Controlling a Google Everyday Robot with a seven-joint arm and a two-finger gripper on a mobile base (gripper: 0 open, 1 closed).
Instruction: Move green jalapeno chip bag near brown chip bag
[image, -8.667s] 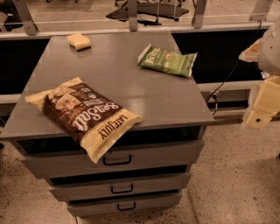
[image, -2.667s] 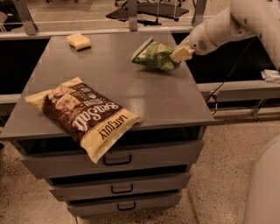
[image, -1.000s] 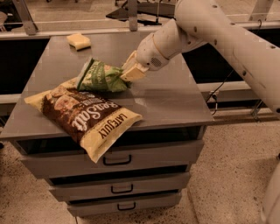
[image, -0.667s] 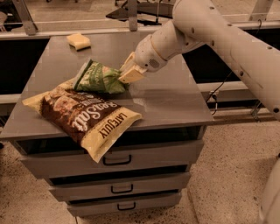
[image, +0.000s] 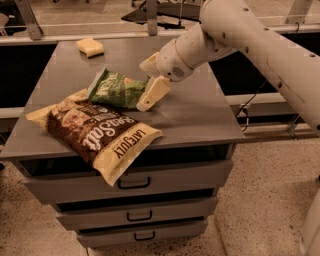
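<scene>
Grey table (image: 200, 112), three drawers (image: 134, 183) below. Item 1: brown chip bag (image: 95, 132), flat at front left, one end overhanging the edge. Item 2: green jalapeno chip bag (image: 117, 90), just behind it, touching its far edge. Hand (image: 144, 84) at the green bag's right end, open. Yellow sponge (image: 90, 46), far left corner.

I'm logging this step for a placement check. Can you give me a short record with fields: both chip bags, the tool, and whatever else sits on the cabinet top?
green chip bag: tilted, its lower edge against the brown chip bag's far side
brown chip bag: lying flat at the front left, one end overhanging the front edge
tool: at the green chip bag's right end, open
sponge: back left corner, apart from both bags
cabinet: grey top, drawers below
</scene>
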